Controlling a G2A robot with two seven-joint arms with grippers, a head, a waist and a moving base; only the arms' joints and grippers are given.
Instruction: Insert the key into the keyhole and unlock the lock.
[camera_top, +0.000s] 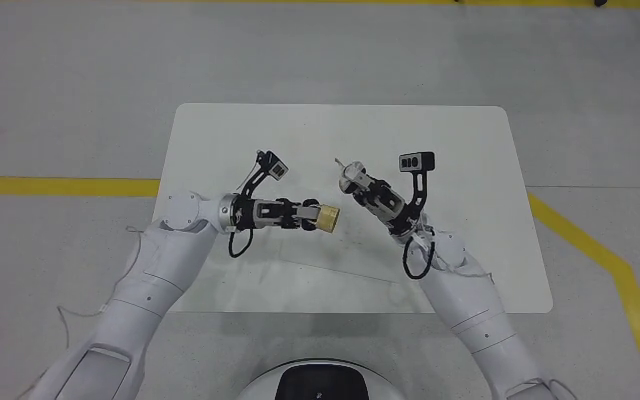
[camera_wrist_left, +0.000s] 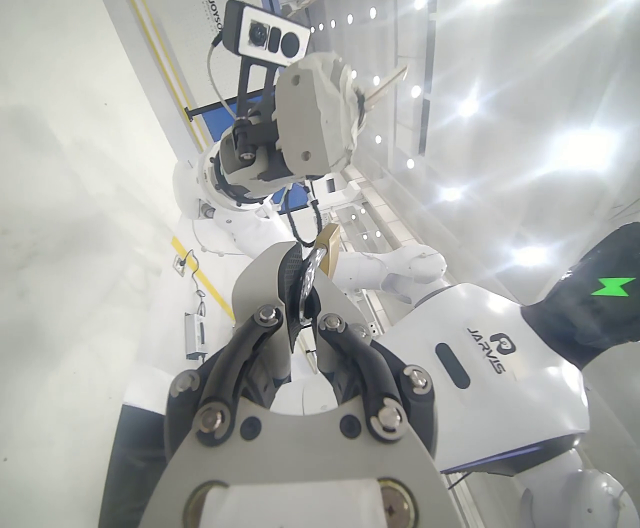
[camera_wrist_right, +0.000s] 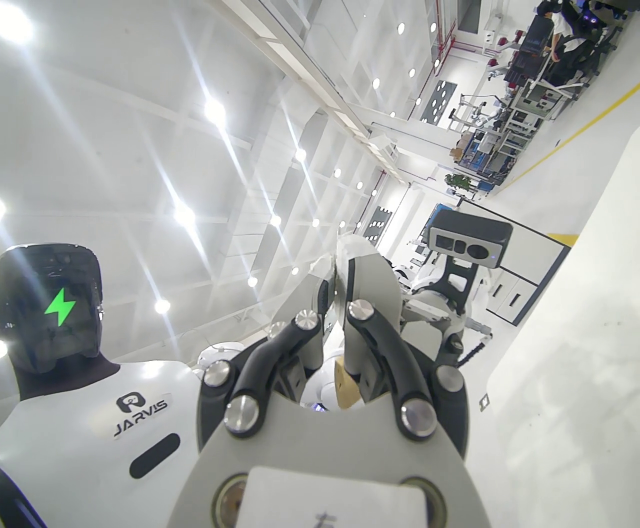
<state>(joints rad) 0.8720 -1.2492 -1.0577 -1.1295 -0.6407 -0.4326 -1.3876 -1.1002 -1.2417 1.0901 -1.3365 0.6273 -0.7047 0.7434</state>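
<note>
Two grabs look done: left gripper (camera_top: 312, 215) is clamped on the boxy brass padlock (camera_top: 329, 217), and right gripper (camera_top: 352, 180) pinches the small silver metal key (camera_top: 341, 164). Both are held over the white table (camera_top: 460, 140), near each other but apart. Key isn't aimed at the lock, so lining up, inserting and turning are all left.
</note>
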